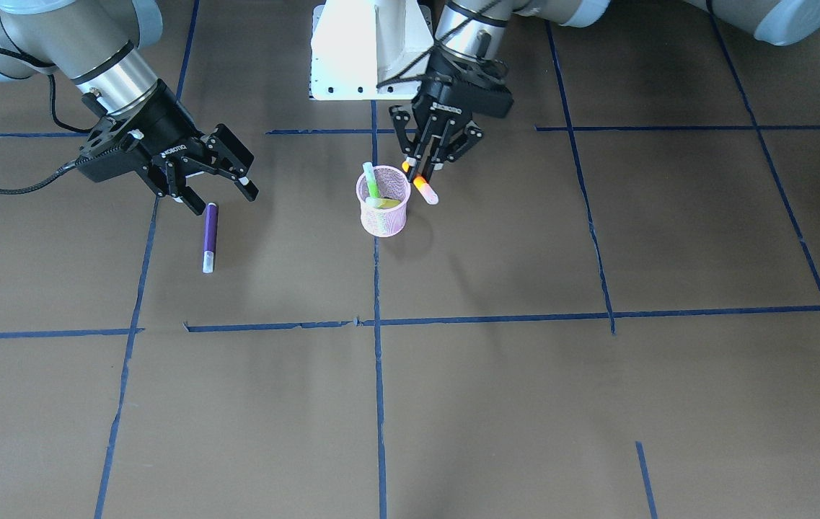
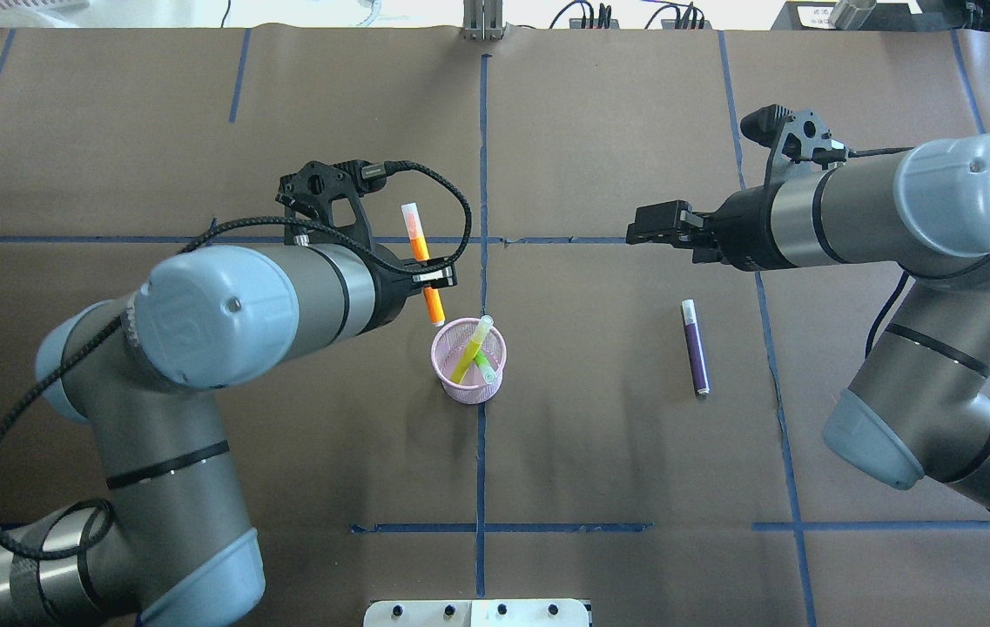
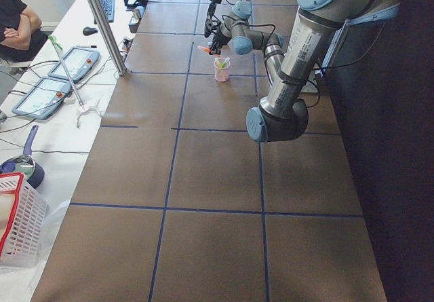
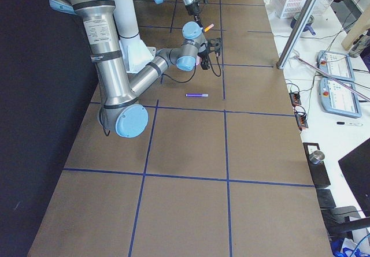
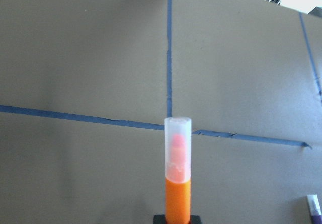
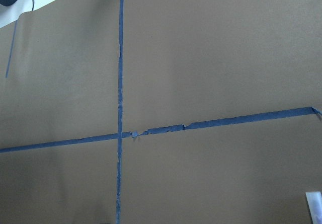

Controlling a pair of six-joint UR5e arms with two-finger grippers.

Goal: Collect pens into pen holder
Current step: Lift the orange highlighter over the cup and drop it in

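The pink mesh pen holder [image 2: 468,380] stands at the table's middle and shows in the front view [image 1: 384,216]. A green pen [image 2: 470,351] leans inside it. My left gripper [image 2: 434,279] is shut on the orange pen [image 2: 416,241] and holds it tilted in the air, its lower end just beside the holder's rim. The pen's pale cap points away in the left wrist view [image 5: 177,156]. The purple pen [image 2: 696,347] lies flat on the table. My right gripper [image 1: 222,193] is open and empty, hovering high, off to the side of the purple pen.
Blue tape lines [image 2: 482,174] cross the brown table cover. The robot's white base [image 1: 370,50] stands behind the holder. Tablets and a basket [image 3: 17,220] sit on a side bench off the table.
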